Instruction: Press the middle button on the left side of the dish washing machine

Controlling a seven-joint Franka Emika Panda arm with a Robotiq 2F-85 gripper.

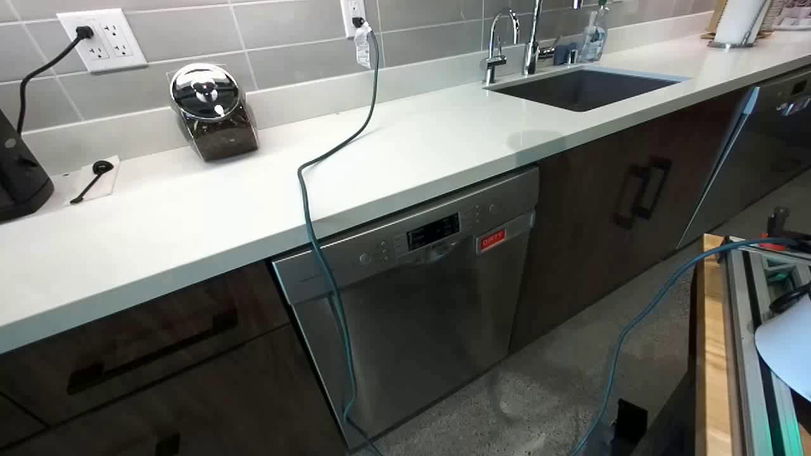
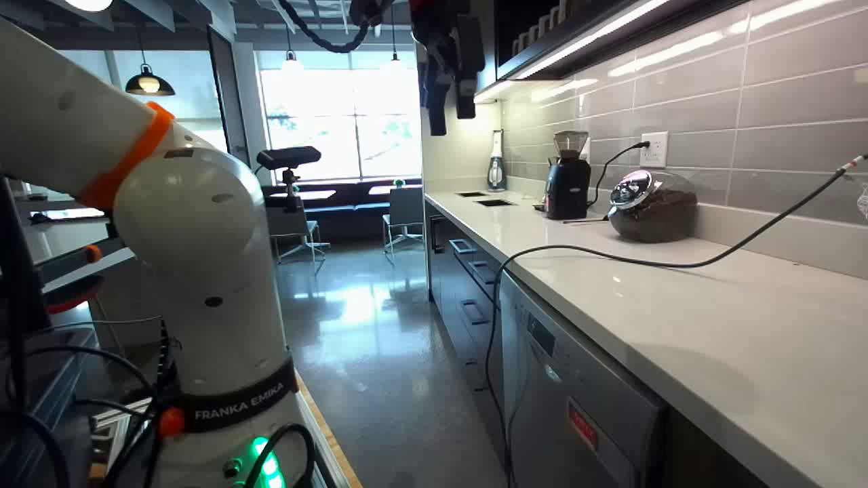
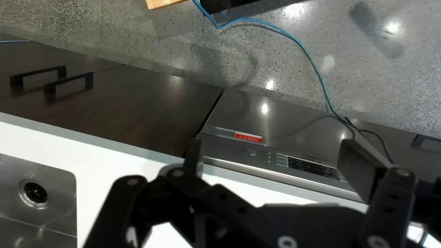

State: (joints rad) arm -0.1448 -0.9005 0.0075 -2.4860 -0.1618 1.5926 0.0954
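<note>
Hand (image 3: 272,148): we see it spread wide.
Dish washer (image 1: 431,323): under the counter (image 1: 412,158).
Left buttons (image 1: 383,251): near the dark screen (image 1: 433,232).
Cord (image 1: 308,221): hangs in front, left side.

Gripper (image 3: 272,156): looks matte black, angular and many-jointed, with round, paler screw heads (image 3: 287,242).
Fingers (image 3: 356,170): carry flat, blocky grey ends at the gripper's tips.
Ribbed cable (image 2: 339,47): curves black near the gripper.
Arm shell (image 2: 224,352): gleams smooth and off-white, swelling into a rounded joint (image 2: 186,224) dotted with oval plugs (image 2: 222,198).
Orange band (image 2: 135,152): wraps the upper link (image 2: 61,102) near that joint.
Collar (image 2: 237,401): circles the shell in black, well below the gripper, reading "FRANKA EMIKA" in white.
Knob (image 2: 171,421): sits round and orange-red beside the collar.
Green light (image 2: 270,466): glows far below the gripper.
Looped cable (image 2: 296,428): bends black next to the light.
</note>
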